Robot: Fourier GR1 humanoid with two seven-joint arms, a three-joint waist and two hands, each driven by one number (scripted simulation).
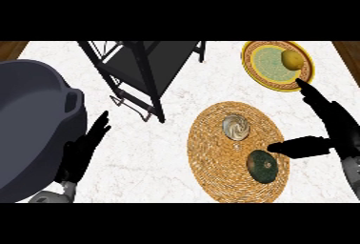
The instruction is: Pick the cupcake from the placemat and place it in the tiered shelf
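A cupcake [237,127] with swirled pale frosting sits near the top of the round woven placemat [215,164]. Just below it on the mat lies a dark green round fruit [263,165]. The black tiered shelf [144,66] stands at the upper middle of the counter. My right hand [336,128] hovers at the mat's right edge, open, fingers pointing up toward the plate and thumb reaching left over the mat beside the green fruit. My left hand [84,147] rests open at the lower left, fingers up.
A large dark pan [32,128] fills the left side, close against my left hand. A yellow plate [264,71] holding a lemon [292,59] stands at the upper right. White marble counter [155,157] lies between the shelf and the mat.
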